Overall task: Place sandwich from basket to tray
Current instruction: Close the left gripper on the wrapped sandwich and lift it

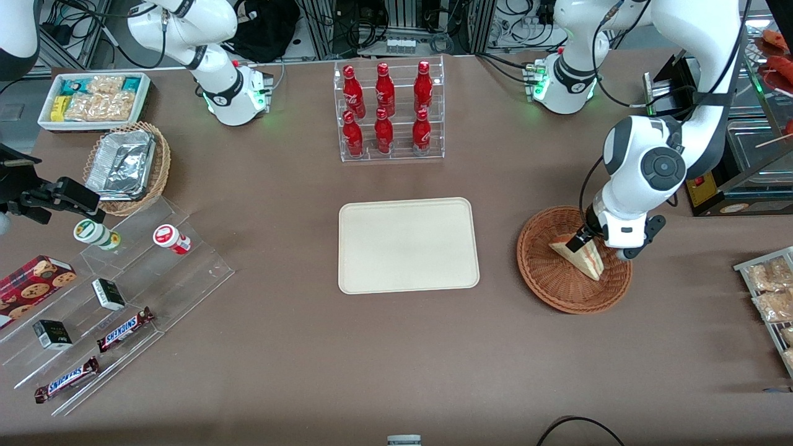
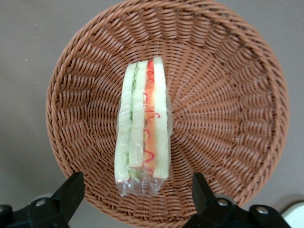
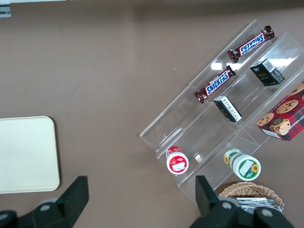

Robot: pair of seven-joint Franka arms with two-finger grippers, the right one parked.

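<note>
Brown tabletop holds the basket (image 1: 573,286) where spread fingers (image 2: 71,190) straddle the sandwich (image 2: 142,128).

Front view: gripper (image 1: 582,240) over basket (image 1: 545,279) hides part of sandwich (image 1: 588,260); finger state unreadable there.

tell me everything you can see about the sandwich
The sandwich is a triangular wedge of pale white bread with green and red-orange filling layers, wrapped in clear film. It rests on edge in the reddish-brown woven basket, layers facing up. The left arm's pincer hovers just above it, open, fingers either side, not touching.
</note>
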